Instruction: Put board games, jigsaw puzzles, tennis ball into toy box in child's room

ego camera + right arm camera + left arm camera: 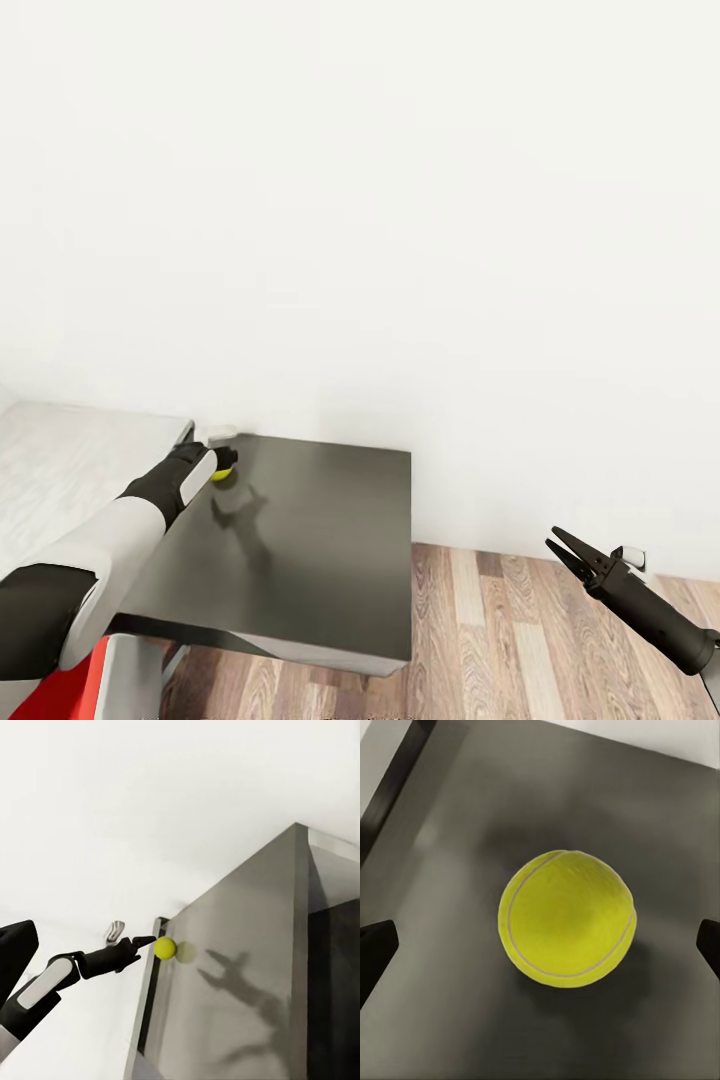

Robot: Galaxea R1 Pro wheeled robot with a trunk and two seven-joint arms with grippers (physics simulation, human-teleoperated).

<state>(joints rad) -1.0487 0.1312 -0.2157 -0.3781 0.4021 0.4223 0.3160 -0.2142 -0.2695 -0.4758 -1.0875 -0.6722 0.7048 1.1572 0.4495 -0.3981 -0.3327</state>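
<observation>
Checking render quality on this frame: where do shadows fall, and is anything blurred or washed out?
Head view: left arm's shadow falls sharply on the dark table section; the wall is washed-out white. Left wrist view: tennis ball crisp, with a soft shadow beneath; the fingertips at the edges are dark and featureless. Right wrist view: the left claw casts a clear shadow across the tabletop.

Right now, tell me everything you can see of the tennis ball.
The tennis ball is small, round and yellow-green, with a fuzzy-looking surface and a pale curved seam. It rests on the dark grey end of the table, near the back edge by the wall, casting a soft shadow. The left claw is at it with its fingers open on either side; they do not touch the ball. Nothing else is near it.
</observation>
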